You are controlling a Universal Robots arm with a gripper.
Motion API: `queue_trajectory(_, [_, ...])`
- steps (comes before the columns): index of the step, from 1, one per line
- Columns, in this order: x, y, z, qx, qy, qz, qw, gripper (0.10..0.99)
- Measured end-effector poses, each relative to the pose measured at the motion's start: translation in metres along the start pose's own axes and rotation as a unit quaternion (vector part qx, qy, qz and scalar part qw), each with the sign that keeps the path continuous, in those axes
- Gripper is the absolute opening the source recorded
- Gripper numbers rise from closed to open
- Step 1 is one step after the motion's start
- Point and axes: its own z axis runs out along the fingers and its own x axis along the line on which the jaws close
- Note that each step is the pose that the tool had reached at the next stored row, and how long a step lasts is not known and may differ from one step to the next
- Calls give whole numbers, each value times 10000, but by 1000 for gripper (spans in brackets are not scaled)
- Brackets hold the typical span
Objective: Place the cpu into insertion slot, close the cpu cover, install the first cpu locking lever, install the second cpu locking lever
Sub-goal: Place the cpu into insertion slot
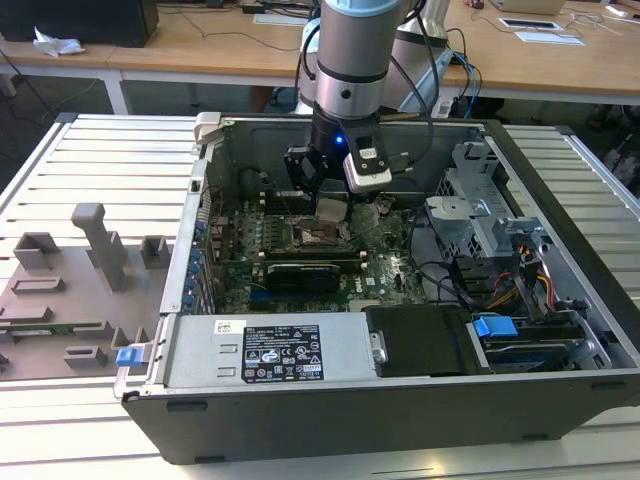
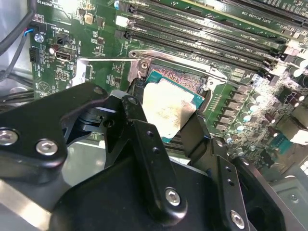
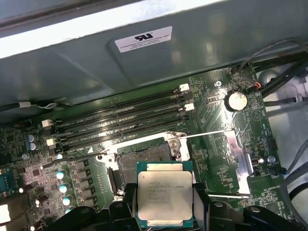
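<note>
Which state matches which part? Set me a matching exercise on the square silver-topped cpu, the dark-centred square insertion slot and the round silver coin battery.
1. cpu
2. insertion slot
3. coin battery

A. open, nothing seated in it
B. clamped in the black gripper
C. set in the green board, apart from the socket

Pairs: 1-B, 2-A, 3-C

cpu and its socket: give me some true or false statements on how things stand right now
1. The gripper grips the cpu between its fingers. True.
2. The cpu lies seated in the insertion slot. False: it is in the gripper, not down in the slot, whose dark centre lies bare.
3. The cpu's green underside faces the first wrist camera. False: its pale metal top does.
4. The arm reaches down into the open computer case. True.
</note>
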Motion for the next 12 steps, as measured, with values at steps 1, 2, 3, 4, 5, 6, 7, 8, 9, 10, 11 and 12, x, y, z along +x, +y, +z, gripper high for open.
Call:
queue_trajectory(1, [0,0,1,-1,-1,17,10000,545])
queue_trajectory(2, [0,0,1,-1,-1,36,10000,545])
queue_trajectory(3, [0,0,1,-1,-2,64,10000,545])
queue_trajectory(4, [0,0,2,-1,-4,97,10000,545])
queue_trajectory(5, [0,0,3,-2,-5,116,9999,545])
queue_trajectory(6, [0,0,3,-2,-5,130,9999,545])
queue_trajectory(7, [0,0,3,-3,-6,154,9999,545])
queue_trajectory(8, [0,0,4,-3,-7,172,9999,545])
queue_trajectory(9, [0,0,5,-4,-8,214,9998,545])
queue_trajectory(10, [0,0,5,-4,-10,240,9997,545])
queue_trajectory(11, [0,0,5,-5,-10,259,9997,545])
queue_trajectory(12, [0,0,6,-5,-11,283,9996,545])
